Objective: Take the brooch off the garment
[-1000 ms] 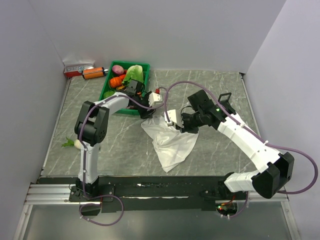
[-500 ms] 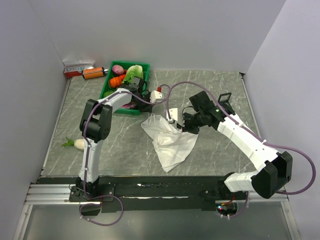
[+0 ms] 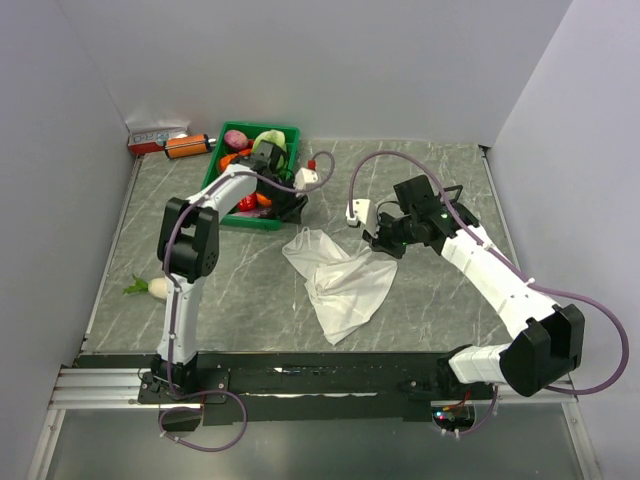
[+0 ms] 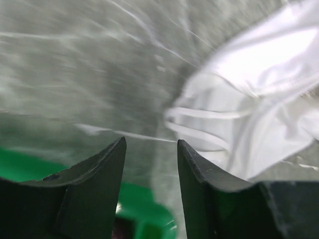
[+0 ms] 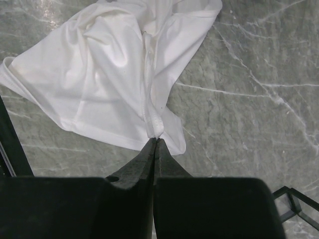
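Moved: left arm has hardly moved, still by the bin; right arm has shifted a little, with the cloth lying as before.
Brooch: cannot be made out in any view; too small against the white fabric.
Garment (image 3: 340,282): crumpled on the grey marbled table (image 3: 450,180), about mid-table, between the two grippers; one hem stretches toward the right arm.
Right gripper (image 5: 155,141): claw closed, tips meeting on a seam at the garment's hem, which rises to a small peak there.
Left gripper (image 4: 149,144): claw parted with nothing between the fingers; it hangs over the bin's near corner, with the garment just beyond and not touched.
Green bin (image 3: 213,160): at the table's far left, holding vegetables (image 3: 237,138); the left arm reaches across it.
White radish (image 3: 158,288): on the table by the left edge, well apart from the garment.
Orange can (image 3: 187,146): lying to the left of the bin, near the back wall.
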{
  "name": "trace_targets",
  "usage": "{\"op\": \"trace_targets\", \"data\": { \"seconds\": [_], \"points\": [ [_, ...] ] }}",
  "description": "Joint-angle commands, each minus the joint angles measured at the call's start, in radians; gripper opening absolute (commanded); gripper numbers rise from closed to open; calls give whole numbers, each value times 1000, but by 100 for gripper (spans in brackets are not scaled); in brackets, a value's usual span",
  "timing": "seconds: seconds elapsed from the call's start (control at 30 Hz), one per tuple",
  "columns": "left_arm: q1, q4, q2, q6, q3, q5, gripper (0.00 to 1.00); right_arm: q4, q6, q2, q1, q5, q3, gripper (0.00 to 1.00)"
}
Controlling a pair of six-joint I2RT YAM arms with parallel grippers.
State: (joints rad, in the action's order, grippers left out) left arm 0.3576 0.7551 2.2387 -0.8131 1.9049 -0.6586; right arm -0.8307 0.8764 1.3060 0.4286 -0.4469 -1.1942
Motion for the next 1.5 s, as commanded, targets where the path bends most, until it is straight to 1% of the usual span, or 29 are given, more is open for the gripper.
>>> {"op": "trace_targets", "data": {
  "seconds": [0.0, 0.1, 0.27, 0.37, 0.4, 0.47, 0.5, 0.57, 0.6, 0.63, 0.73, 0.87, 0.97, 1.07, 1.13, 1.2, 1.23, 1.27, 1.3, 1.33, 1.37, 1.4, 1.43, 1.47],
  "points": [
    [37, 81, 33, -89, -29, -18, 52, 24, -24, -22, -7, -22, 12, 1],
    [44, 63, 79, -72, -7, 17, 51, 15, -19, -28, -7, -29, 13, 2],
    [46, 67, 124, -17, 63, 1, 49, 15, -4, -28, -8, -38, 31, 2],
    [55, 73, 128, -21, 63, 16, 43, 28, -5, -28, -13, -36, 39, 2],
    [60, 73, 127, -24, 60, 16, 37, 30, -10, -27, -13, -36, 39, 2],
    [61, 78, 125, -29, 59, 16, 30, 38, -14, -27, -14, -36, 42, 1],
    [61, 79, 125, -32, 57, 14, 22, 44, -20, -28, -14, -38, 44, 1],
    [61, 93, 122, -38, 59, 10, 12, 51, -30, -28, -14, -36, 50, 1],
    [61, 98, 119, -43, 57, 8, 3, 59, -33, -28, -14, -33, 53, 1],
    [61, 104, 114, -44, 56, 4, 1, 62, -34, -30, -16, -33, 53, 1],
    [57, 107, 99, -38, 49, -12, 1, 74, -45, -28, -17, -24, 62, 1],
    [41, 110, 72, 17, 77, -64, 1, 97, -60, -24, -31, -10, 61, 0],
    [27, 90, 30, 61, 69, -101, 1, 102, -73, -10, -50, -12, 47, 0],
    [18, 122, -17, 89, 104, -122, 1, 108, -85, -10, -71, 7, 15, 0],
    [1, 106, -80, 135, 117, -127, 1, 117, -105, -13, -102, 13, -10, 0],
    [-23, 51, -164, 192, 94, -113, 1, 143, -138, -10, -158, 10, -59, 0],
    [-31, -17, -192, 247, 91, -99, 1, 156, -152, -2, -180, 8, -79, 0],
    [-42, -37, -212, 276, 92, -102, 1, 166, -180, 16, -226, 10, -123, 0],
    [-66, -51, -243, 293, 126, -117, 1, 185, -194, 28, -247, 10, -149, 0],
    [-77, -68, -249, 339, 153, -128, 1, 189, -204, 41, -266, 10, -175, 0],
    [-88, -79, -254, 369, 186, -130, 1, 196, -218, 67, -286, 8, -235, 0],
    [-104, -88, -255, 400, 254, -128, 1, 203, -223, 78, -313, 10, -264, 0],
    [-112, -109, -255, 452, 285, -130, 1, 209, -229, 91, -327, 11, -295, 0],
    [-118, -121, -257, 472, 310, -127, 1, 211, -241, 110, -338, -2, -347, 0]
  ]
}}
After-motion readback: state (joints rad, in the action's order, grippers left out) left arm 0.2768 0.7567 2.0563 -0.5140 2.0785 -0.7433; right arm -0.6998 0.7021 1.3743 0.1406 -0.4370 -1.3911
